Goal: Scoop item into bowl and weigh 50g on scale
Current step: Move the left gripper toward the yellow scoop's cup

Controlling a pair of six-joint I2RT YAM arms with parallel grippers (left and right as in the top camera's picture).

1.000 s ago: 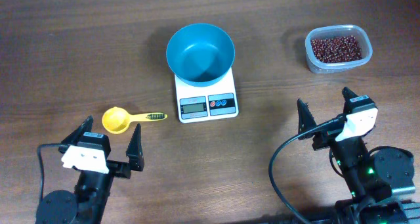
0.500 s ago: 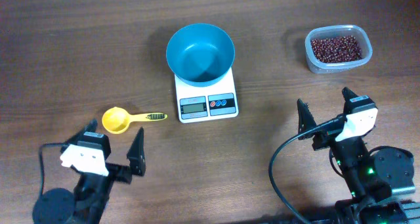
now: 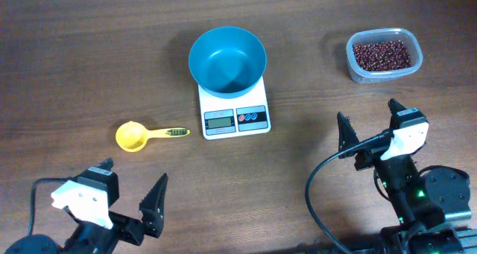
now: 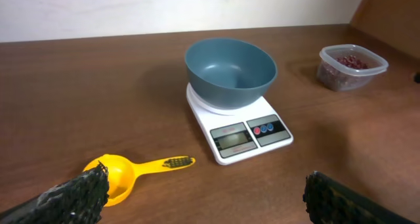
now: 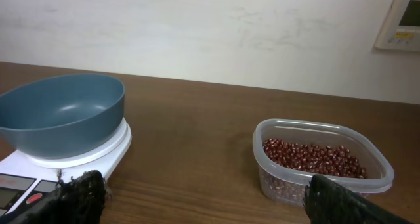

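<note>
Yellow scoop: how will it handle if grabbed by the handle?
The scoop looks like thin moulded plastic, so probably stiff and very light. It lies low on the smooth table, so it may skid when nudged rather than stay put. Its cup looks bulkier than the slim handle, so a grip at the handle's far end might let it twist.

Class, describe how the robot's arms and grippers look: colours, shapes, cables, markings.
Both arms are black. The left gripper and right gripper each have a white housing and two black, pointed fingers with rough pads. A black cable loops off each arm. A green light glows on the right arm's base.
</note>
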